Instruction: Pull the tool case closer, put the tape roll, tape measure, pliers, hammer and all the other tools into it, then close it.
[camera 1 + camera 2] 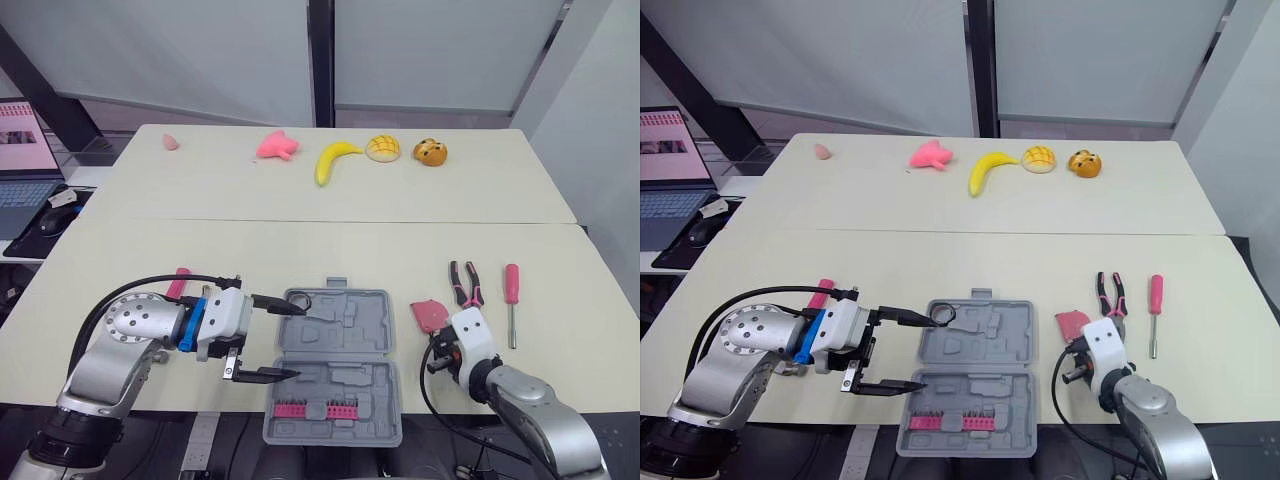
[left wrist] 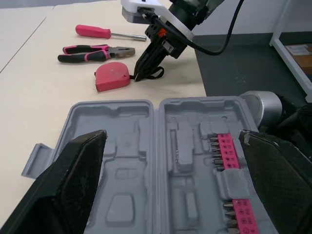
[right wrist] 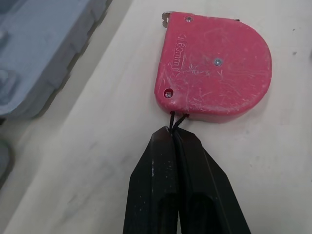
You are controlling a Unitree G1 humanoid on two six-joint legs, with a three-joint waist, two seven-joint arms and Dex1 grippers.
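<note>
At the near edge of the table (image 1: 300, 240) the open tool case (image 1: 335, 365) holds only its bits (image 1: 318, 409) and the tape roll, the left gripper (image 1: 298, 340) spread wide above it, the right gripper (image 3: 174, 134) pinching the cord (image 3: 176, 118) of the tape measure (image 3: 217, 63) just beside it; pliers (image 1: 465, 283) and screwdriver (image 1: 511, 290) lie unpacked.

It looked like an office used as a robot test lab. Two pale counters (image 1: 300, 240) stood pushed edge to edge, with frosted partition panels (image 1: 200, 50) in dark frames at 12 o'clock. An open laptop (image 1: 22, 165) and mouse (image 1: 55, 222) sat at 9 o'clock, and play foods (image 1: 335, 160) lined the far counter.
</note>
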